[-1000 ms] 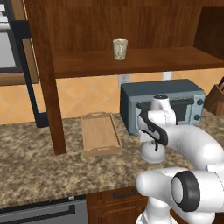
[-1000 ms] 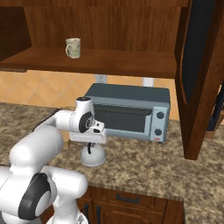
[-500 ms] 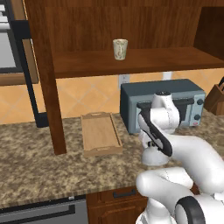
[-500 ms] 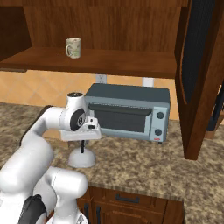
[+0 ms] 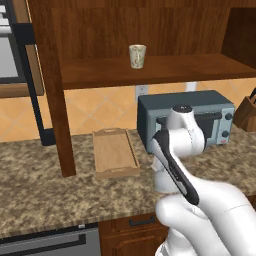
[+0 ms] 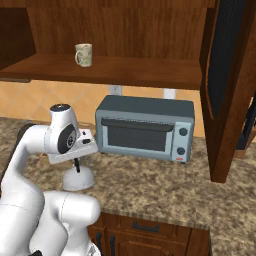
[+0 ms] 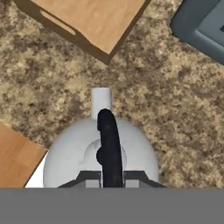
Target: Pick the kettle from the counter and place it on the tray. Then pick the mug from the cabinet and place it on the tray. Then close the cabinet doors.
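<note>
The silvery-white kettle (image 7: 74, 157) hangs just under my hand, and my gripper (image 7: 109, 179) is shut on its black arched handle (image 7: 109, 140). From the right base view the kettle (image 6: 78, 179) sits low over the granite counter (image 6: 165, 185), left of the toaster oven, with the gripper (image 6: 76, 163) above it. The light-wood tray (image 5: 115, 152) lies on the counter to the left; its corner (image 7: 92, 22) shows beyond the spout. The cream mug (image 5: 137, 56) stands on the cabinet shelf (image 6: 130, 67). Both cabinet doors (image 6: 227, 85) stand open.
A blue-grey toaster oven (image 6: 145, 127) stands at the back of the counter, close to the right of the kettle. The open left door (image 5: 50, 90) rises edge-on left of the tray. A knife block (image 5: 247, 112) sits at the far right.
My gripper has carried the kettle leftward along the counter, away from the front of the toaster oven and nearer the tray. Mug, tray and doors have not moved.
</note>
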Tool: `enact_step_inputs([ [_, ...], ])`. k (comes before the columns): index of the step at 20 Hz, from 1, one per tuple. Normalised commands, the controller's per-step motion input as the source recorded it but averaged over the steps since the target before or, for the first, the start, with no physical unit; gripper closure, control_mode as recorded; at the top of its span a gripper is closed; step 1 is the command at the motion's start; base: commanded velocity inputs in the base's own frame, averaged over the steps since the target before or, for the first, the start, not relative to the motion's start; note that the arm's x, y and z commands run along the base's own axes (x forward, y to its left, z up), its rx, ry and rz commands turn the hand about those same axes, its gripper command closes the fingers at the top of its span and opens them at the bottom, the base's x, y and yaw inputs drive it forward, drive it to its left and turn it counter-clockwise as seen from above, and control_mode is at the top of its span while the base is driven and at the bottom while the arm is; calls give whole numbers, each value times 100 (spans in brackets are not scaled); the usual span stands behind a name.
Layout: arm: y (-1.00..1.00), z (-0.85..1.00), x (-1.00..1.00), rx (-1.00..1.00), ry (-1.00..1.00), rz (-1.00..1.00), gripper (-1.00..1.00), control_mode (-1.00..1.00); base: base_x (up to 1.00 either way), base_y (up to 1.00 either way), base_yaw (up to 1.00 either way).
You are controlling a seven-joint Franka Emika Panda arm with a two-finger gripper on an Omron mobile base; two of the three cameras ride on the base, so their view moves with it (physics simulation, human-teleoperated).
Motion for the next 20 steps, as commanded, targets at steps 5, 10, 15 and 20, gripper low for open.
enact_step_inputs([
  [5,65,25,26,0,-15,9,100,-100,0,0,0],
  [10,45,20,45,1,-26,12,100,-100,0,0,0],
  [15,37,12,76,6,-14,5,100,-100,0,0,0],
  [20,41,4,69,21,-14,2,100,-100,0,0,0],
])
